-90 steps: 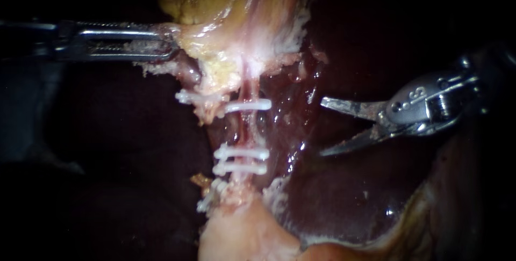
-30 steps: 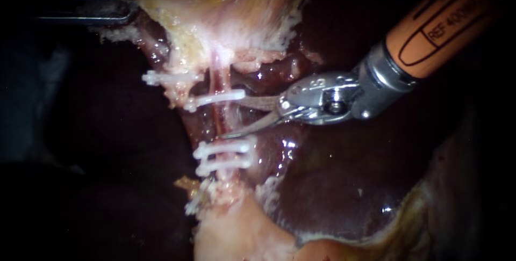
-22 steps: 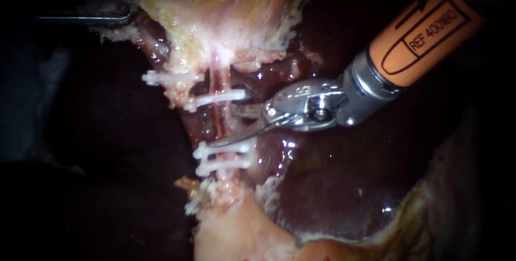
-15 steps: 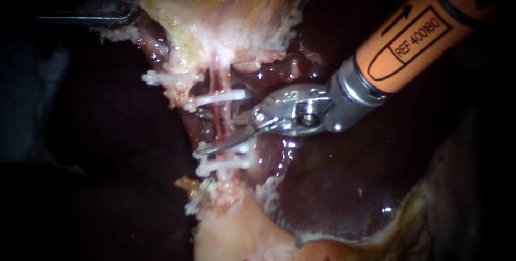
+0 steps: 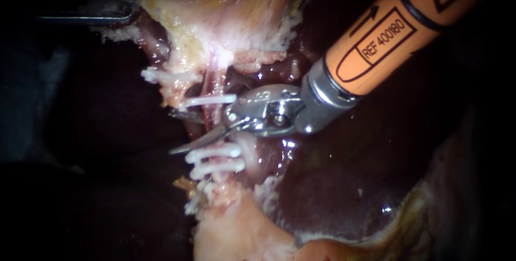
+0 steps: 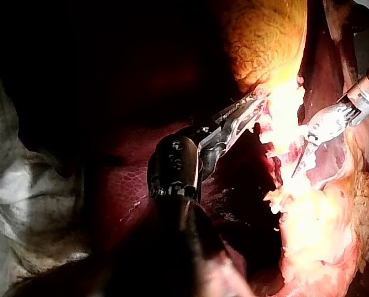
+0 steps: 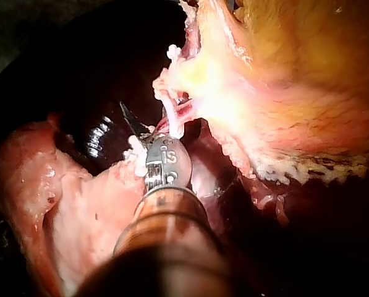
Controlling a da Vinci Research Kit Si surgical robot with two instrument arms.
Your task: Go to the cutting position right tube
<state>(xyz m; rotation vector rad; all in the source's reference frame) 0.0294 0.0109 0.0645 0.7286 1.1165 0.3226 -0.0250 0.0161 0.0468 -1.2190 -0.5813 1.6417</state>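
The right tube runs down from the pale gallbladder, with one white clip high on it and two white clips lower. My right instrument, on an orange shaft, holds its two thin blades open, one on each side of the tube between the upper and lower clips. The lower blade lies in front, and the upper blade passes behind the tube. My left instrument is shut on the gallbladder's edge and holds it taut; the left wrist view shows the same grip, left instrument.
Dark liver lies to the right and beneath the tubes. A second tube to the left carries its own white clips. Pale fatty tissue sits below the lower clips. In the right wrist view, one blade tip shows beyond the clips.
My right instrument has slid leftward, and its open blades now reach past the tube between the clips. The left instrument has kept its hold over the last second.
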